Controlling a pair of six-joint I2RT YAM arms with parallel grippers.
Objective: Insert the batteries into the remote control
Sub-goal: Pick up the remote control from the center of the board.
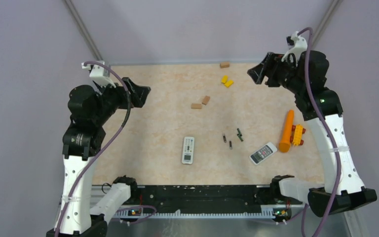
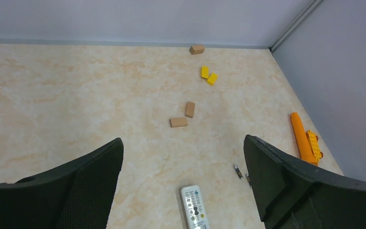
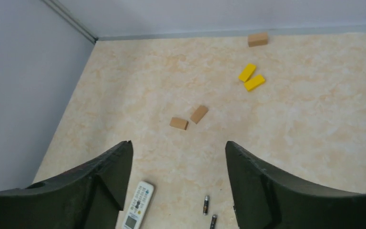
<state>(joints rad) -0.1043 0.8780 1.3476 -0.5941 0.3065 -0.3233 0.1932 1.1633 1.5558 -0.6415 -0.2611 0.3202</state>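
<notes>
Left end effector: fingers spread wide, nothing between them. It hangs high over the left rear of the tabletop, tilted down. That reads as a lookout pose that gives your wrist view the work area.

Right end effector: less wide apart and empty, raised by the far right corner. It mirrors the left, likely for the same reason.

Batteries: four thin dark cylinders lying loose on the tabletop, near one another but apart, none loaded. They sit between the central remote and the right remote, within plausible reach of either arm.

Both remotes seem to lie buttons up, so expect the battery bay underneath and a flip first. You can't tell from here which remote is meant.

Brown blocks, yellow blocks and the orange stick are clutter, well apart from the batteries.
</notes>
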